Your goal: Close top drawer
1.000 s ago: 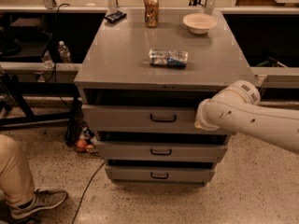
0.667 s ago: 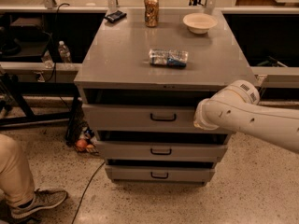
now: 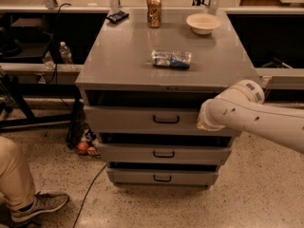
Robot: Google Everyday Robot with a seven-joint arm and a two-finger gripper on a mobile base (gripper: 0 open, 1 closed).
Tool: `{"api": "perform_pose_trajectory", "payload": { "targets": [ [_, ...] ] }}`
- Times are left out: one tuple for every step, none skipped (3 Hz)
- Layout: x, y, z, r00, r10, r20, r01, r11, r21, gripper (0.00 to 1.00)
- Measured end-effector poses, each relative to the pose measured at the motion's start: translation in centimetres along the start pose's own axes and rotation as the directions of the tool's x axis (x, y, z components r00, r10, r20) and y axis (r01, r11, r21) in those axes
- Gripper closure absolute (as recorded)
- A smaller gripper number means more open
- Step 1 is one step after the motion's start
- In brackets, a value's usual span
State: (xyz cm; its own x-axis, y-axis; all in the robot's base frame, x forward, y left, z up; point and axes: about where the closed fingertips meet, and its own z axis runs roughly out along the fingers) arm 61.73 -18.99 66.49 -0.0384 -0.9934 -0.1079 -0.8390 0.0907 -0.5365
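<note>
The top drawer [image 3: 128, 120] is the tallest grey front of a grey metal cabinet, with a small black bar handle [image 3: 166, 119] at its centre. A dark gap shows between its front and the cabinet top [image 3: 123, 65], so it stands a little way out. My white arm [image 3: 256, 120] reaches in from the right. Its end, with the gripper [image 3: 203, 121], is against the right part of the top drawer's front. The gripper itself is hidden behind the wrist. Two shorter drawers [image 3: 164, 154] [image 3: 162, 177] sit below.
On the cabinet top stand a can [image 3: 153, 4], a white bowl [image 3: 203, 23], a crumpled blue-and-silver packet [image 3: 171, 59] and a black object [image 3: 117, 16]. A person's leg and shoe [image 3: 28, 198] are at lower left. A cable [image 3: 92, 184] and a water bottle [image 3: 66, 56] lie left of the cabinet.
</note>
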Motion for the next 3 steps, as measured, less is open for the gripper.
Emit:
{"api": "perform_pose_trajectory", "payload": {
  "targets": [
    [5.1, 2.3, -3.7, 0.988, 0.140, -0.063, -0.138, 0.9899, 0.032, 1.00],
    [8.2, 3.8, -6.3, 0.970, 0.222, -0.096, -0.217, 0.9744, 0.059, 1.00],
    [11.0, 4.5, -7.6, 0.946, 0.301, -0.117, -0.294, 0.9530, 0.075, 1.00]
  ]
}}
